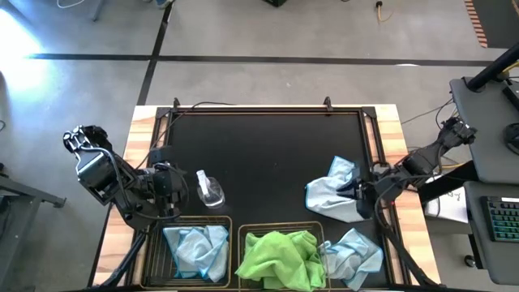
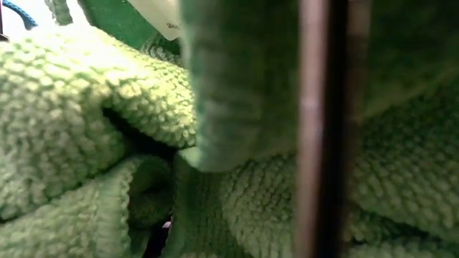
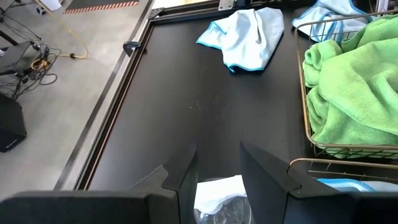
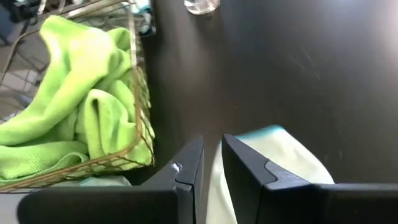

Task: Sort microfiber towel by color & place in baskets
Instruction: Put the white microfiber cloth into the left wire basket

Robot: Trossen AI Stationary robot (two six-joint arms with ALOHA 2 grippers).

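My right gripper (image 1: 362, 197) (image 4: 211, 140) is slightly open at a pale light blue microfiber towel (image 1: 331, 195) (image 3: 245, 34) at the table's right. Another light blue towel (image 1: 357, 255) lies on the table by the near edge. The left basket (image 1: 154, 251) holds light blue towels (image 1: 197, 247). The middle basket (image 1: 280, 225) (image 3: 305, 93) holds lime green towels (image 1: 280, 258) (image 4: 81, 112), which also fill the low view (image 2: 86, 107). My left gripper (image 1: 174, 191) (image 3: 217, 149) is open at the table's left, beside a clear spray bottle (image 1: 209, 189) (image 3: 217, 199). The light blue towel (image 4: 213, 180) lies loose at my right gripper's two parted fingers. The fingers slant down from the table's right side. The towel (image 1: 324, 199) spreads on the table to the gripper's left; one layer or several, I cannot tell.
A raised frame (image 1: 268, 109) runs around the black mat. The spray bottle stands upright just beyond the left basket's far rim. Bare mat (image 1: 268, 162) lies between the two arms. A desk with a keyboard (image 1: 503, 219) stands off the table's right.
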